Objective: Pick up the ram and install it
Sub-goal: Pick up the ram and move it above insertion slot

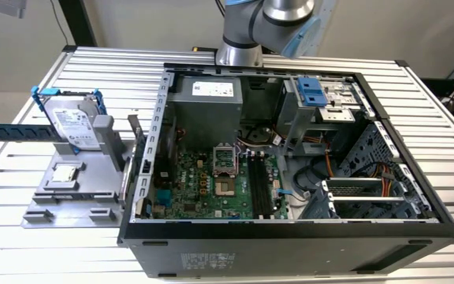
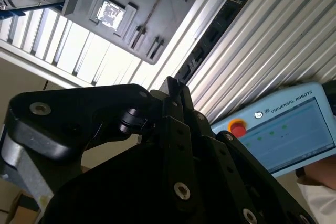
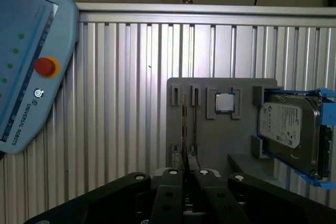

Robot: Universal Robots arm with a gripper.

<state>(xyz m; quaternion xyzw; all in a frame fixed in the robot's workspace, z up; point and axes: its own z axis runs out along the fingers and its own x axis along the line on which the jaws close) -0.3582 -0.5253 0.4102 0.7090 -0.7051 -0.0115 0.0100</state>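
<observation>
The ram (image 1: 135, 139) is held in my gripper, in the air at the exterior view's left edge. It shows as a dark stick (image 2: 210, 35) in the second wrist view and as a thin edge-on line (image 3: 184, 124) in the first wrist view. My gripper (image 3: 186, 174) hangs well away from the grey holder. Its black fingertips (image 2: 173, 90) sit together with the ram gripped between them. Long black memory slots (image 1: 260, 183) lie on the green motherboard.
The holder carries a silver hard drive (image 1: 75, 124) in a blue bracket and a small square processor chip (image 1: 65, 173). A blue teach pendant (image 2: 283, 127) with a red button lies on the ribbed table, with a person's sleeve (image 2: 317, 187) next to it. The arm's base (image 1: 239, 50) stands behind the case.
</observation>
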